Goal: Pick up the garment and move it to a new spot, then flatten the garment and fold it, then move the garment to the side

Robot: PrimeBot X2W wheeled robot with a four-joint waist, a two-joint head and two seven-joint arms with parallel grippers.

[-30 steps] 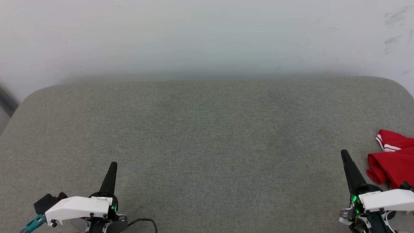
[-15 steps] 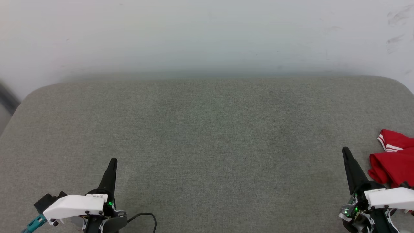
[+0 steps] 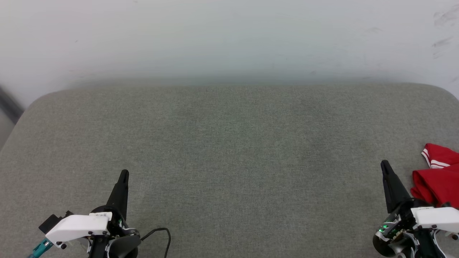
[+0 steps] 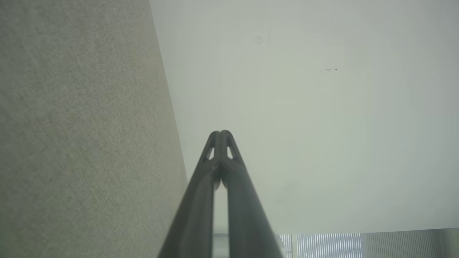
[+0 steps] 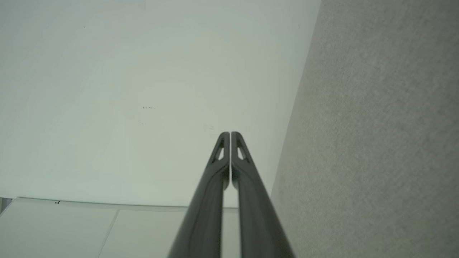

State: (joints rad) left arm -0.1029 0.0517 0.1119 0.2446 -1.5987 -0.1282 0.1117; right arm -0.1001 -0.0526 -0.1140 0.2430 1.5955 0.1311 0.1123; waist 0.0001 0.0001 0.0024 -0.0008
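- From the head view we see the garment (image 3: pixel 435 179), red with a white-striped trim, lying bunched at the right edge of the grey fabric surface (image 3: pixel 229 143), toward its near right corner. The picture's border cuts part of it off.
- The right gripper (image 3: pixel 384 163) stands just beside the garment on its left, fingers pointing at the far edge. Its white wrist housing overlaps the cloth in this view, and we cannot tell whether they touch.
- The left gripper (image 3: pixel 123 173) sits near the near left corner, well apart from the garment, with a black cable (image 3: pixel 159 233) looping beside it.
- The left wrist view adds what the head view leaves coarse: the left gripper (image 4: pixel 220 133) has its two fingers pressed together with nothing between them, the surface (image 4: pixel 79 129) on one side and the pale wall (image 4: pixel 304 107) ahead.
- The right wrist view gives the same for the right gripper (image 5: pixel 230 133): fingers closed tip to tip and empty.
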